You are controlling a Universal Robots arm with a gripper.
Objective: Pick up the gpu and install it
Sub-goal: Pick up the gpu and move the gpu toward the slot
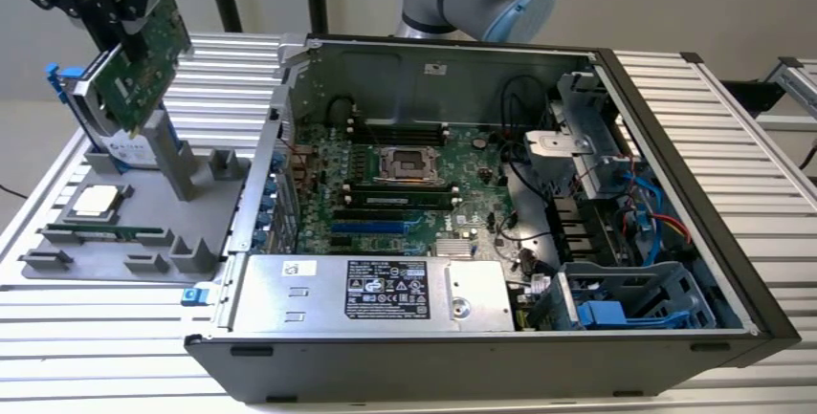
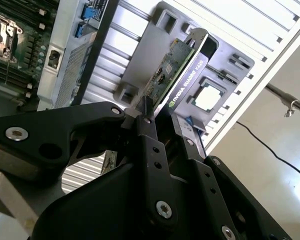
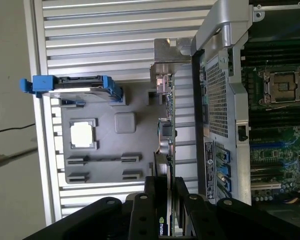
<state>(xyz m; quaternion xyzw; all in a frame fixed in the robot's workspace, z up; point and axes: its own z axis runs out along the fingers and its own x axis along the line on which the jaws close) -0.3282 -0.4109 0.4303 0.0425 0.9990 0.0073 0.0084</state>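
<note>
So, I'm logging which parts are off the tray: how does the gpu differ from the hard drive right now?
The gpu is clamped in the gripper and hangs tilted above the grey tray; the hard drive stands in the tray. The gpu is a green card, the hard drive silver with blue rails. Both are outside the computer case.

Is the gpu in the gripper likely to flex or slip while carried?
Probably stiff: the gpu looks like a flat, straight board. It could pivot, since the gripper pinches it by one long edge. Likely fragile, with bare components on its green face.
</note>
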